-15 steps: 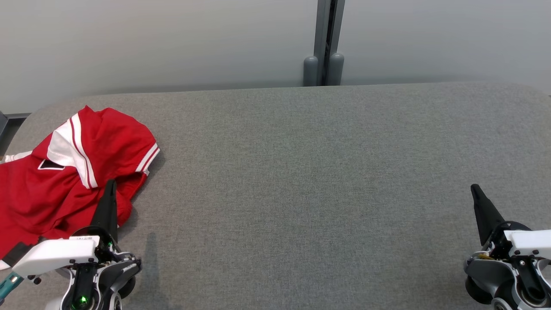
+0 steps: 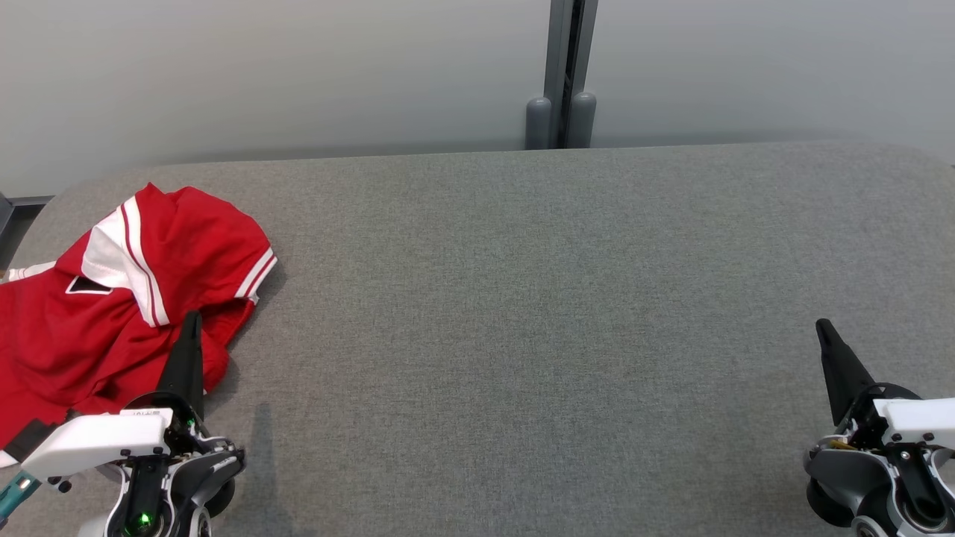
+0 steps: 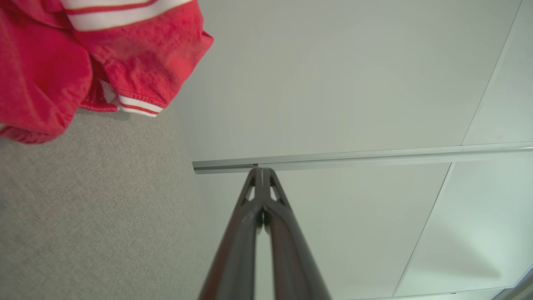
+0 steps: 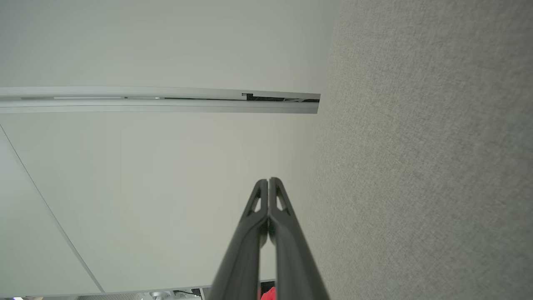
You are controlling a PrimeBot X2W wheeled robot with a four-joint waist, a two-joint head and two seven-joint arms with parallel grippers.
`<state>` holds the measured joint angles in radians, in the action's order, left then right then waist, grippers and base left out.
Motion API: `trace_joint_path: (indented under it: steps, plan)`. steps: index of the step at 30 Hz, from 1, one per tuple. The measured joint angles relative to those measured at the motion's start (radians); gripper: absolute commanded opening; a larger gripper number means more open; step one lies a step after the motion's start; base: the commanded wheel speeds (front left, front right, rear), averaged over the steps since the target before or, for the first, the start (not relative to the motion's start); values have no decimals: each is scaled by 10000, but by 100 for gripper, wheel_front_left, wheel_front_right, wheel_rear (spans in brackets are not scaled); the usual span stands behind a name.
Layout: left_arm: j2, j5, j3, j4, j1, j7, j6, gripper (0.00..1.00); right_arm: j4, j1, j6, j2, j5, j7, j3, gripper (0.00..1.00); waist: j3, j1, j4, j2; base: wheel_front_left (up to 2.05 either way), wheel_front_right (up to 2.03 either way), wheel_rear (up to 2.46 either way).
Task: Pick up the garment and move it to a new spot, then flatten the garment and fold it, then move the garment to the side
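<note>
A crumpled red jersey garment with white stripes (image 2: pixel 112 313) lies bunched at the far left of the grey fabric-covered worktop (image 2: pixel 522 335), one striped sleeve cuff turned toward the middle. The left gripper (image 2: pixel 193 318) is clenched and grasps nothing; in the head view its dark tip overlaps the garment's near right edge, while the left wrist view shows the cloth off to one side of the fingers. The right gripper (image 2: pixel 823 326) is also clenched and empty, above bare worktop well apart from the garment
</note>
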<state>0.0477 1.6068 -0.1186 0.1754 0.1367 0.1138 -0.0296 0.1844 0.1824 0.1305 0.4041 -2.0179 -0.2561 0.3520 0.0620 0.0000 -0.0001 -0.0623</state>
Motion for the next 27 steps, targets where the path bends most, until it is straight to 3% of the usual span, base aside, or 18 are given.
trace_joint_path:
  steps: [27]
  plan:
    - [0, 0, 0, 0, 0, 0, 0, 0, 0, 0, 0, 2, 0, 0, 2, 0, 0, 0, 0, 0, 0, 0, 0]
